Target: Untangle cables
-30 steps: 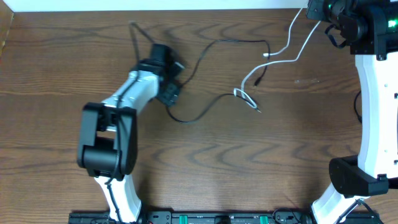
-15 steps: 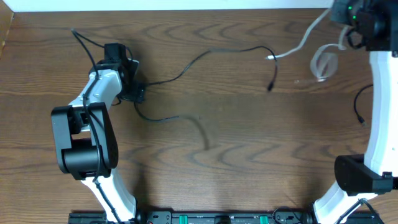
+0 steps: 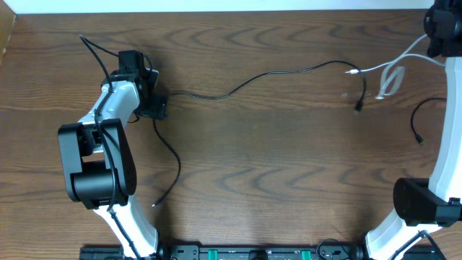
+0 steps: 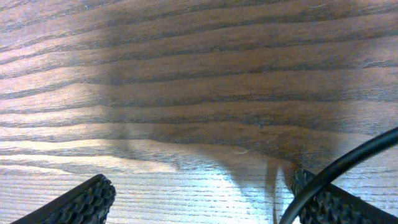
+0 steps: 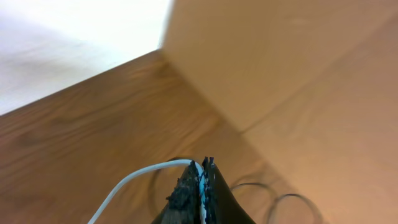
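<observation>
Since my left jaws stand wide open and hold nothing, the black cord [image 3: 238, 87] has no anchor at that end. It lies just beside one pad [image 4: 329, 208] in the left wrist view; whether it touches, I cannot tell. From there one length runs down the desk [image 3: 238, 180] toward the near edge. The other runs right across the middle, then drops to its plug [image 3: 359, 108].

Finding: near that drop the black cord crosses the tip of the white cord [image 3: 372, 69]. The white cord ends in a small plug [image 3: 351, 71] and carries a small loop further right. My right jaws are closed on the white cord at the far right corner, pinching it between the tips.

Judgement: that crossing looks like the only tangle, and the step in hand is to draw the white cord clear of it.

Recommendation: first close the left jaws on the black cord so it cannot trail along. Then pull the white cord right, slowly and low, so its plug slides out of the crossing rather than hooking. There is little room at that corner, so lifting may serve better than pulling further.
</observation>
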Robot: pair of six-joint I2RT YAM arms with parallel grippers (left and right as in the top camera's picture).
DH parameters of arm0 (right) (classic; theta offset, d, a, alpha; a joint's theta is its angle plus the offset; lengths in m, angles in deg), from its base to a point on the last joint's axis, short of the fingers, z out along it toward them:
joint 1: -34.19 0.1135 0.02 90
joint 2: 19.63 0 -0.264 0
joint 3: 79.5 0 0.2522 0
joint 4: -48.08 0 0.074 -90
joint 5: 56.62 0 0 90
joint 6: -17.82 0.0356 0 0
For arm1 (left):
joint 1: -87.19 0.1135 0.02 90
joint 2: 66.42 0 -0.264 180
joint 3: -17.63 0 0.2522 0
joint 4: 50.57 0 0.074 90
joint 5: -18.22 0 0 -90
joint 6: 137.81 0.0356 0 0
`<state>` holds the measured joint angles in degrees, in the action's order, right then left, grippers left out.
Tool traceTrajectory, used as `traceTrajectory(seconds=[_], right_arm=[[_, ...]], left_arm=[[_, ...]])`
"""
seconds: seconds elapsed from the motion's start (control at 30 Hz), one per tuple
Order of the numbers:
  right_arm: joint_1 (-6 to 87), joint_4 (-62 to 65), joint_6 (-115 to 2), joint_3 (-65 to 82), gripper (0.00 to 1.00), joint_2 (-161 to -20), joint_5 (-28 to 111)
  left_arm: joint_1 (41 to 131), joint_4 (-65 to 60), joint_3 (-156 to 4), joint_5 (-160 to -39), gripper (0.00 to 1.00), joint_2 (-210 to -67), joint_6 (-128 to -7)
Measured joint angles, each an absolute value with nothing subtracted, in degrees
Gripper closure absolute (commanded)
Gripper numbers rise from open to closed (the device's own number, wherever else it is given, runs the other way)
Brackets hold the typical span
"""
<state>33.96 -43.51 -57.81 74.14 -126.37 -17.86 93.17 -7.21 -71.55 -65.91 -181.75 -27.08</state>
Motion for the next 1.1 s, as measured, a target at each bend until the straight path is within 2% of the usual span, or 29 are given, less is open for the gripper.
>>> traceTrajectory(seconds=[0.17,0.43,0.8,1.1], right_arm=[[33.63,-43.72,-58.43,74.14,0.99,-126.39,-23.41],[32.93,-48.77,-58.78,74.16,0.99,-129.47,-15.76],[27.84,-39.29,-59.04,74.03,0.99,-133.97,-11.67],[21.3,-38.39,-59.72,74.03,0.99,-133.97,-8.11]], left_arm=[[93.54,-7.25,-71.55,-66.94,0.07,-181.75,-27.08],[93.54,-7.25,-71.55,-67.16,0.07,-181.75,-27.08],[94.0,-7.42,-71.53,-69.12,0.07,-181.77,-27.08],[93.89,-7.47,-71.42,-70.37,0.07,-181.77,-27.06]])
